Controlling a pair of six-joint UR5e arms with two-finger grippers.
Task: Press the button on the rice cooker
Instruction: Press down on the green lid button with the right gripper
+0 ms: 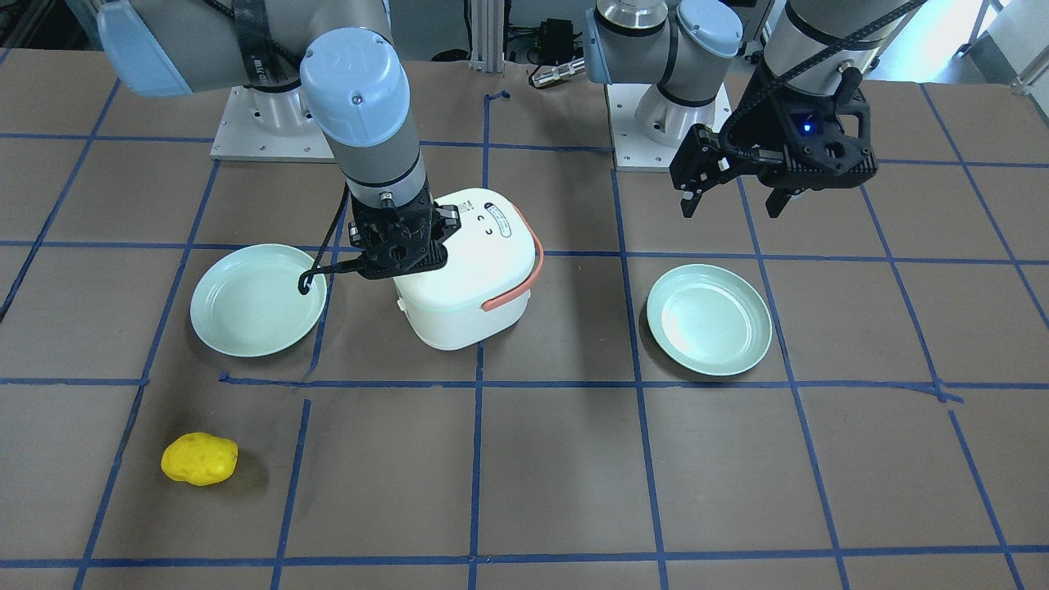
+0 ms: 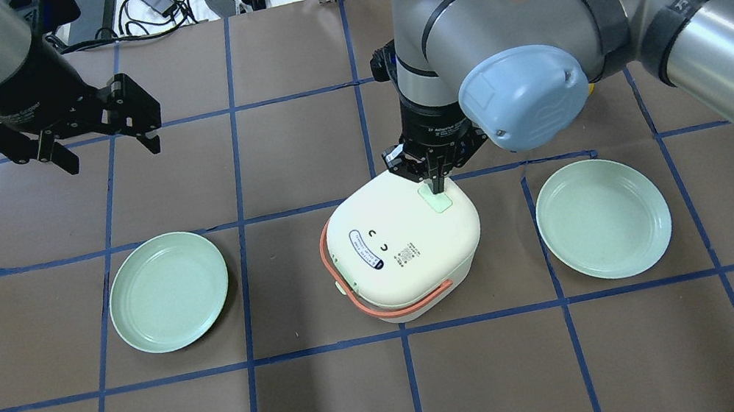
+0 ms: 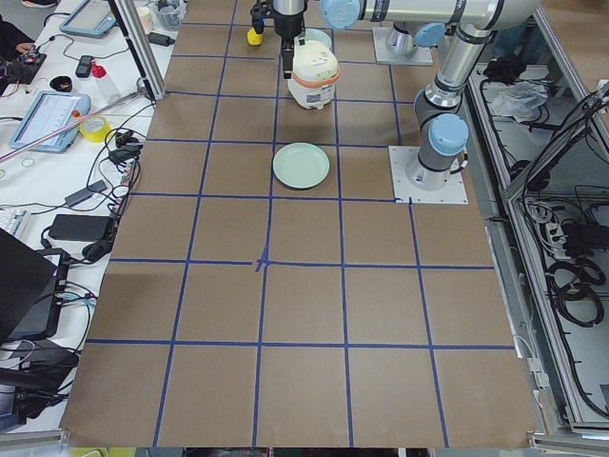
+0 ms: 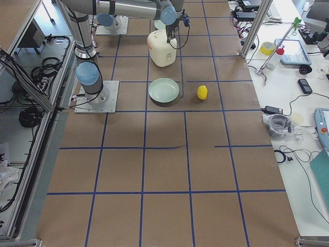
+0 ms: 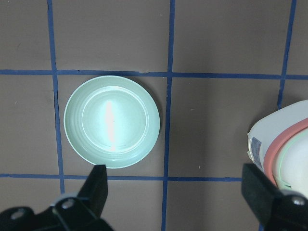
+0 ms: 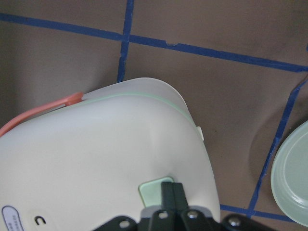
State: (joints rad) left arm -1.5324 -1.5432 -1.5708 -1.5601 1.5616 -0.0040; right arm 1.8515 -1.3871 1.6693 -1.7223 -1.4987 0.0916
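The white rice cooker (image 2: 406,259) with an orange handle stands mid-table, between two plates. Its button (image 2: 440,202) is a small pale mint rectangle flush in the lid, also seen in the right wrist view (image 6: 150,191). My right gripper (image 2: 437,187) is shut and points straight down, its joined fingertips (image 6: 172,191) touching the button's edge. My left gripper (image 2: 111,156) is open and empty, hovering high over the table, away from the cooker. In its wrist view (image 5: 178,192) a plate lies below it and the cooker's edge (image 5: 288,144) shows at the right.
A mint plate (image 2: 169,291) lies on the cooker's left and another (image 2: 604,218) on its right. A yellow lumpy object (image 1: 199,459) lies near the operators' side of the table. The dark-outlined oval label (image 2: 365,248) is on the lid's left part.
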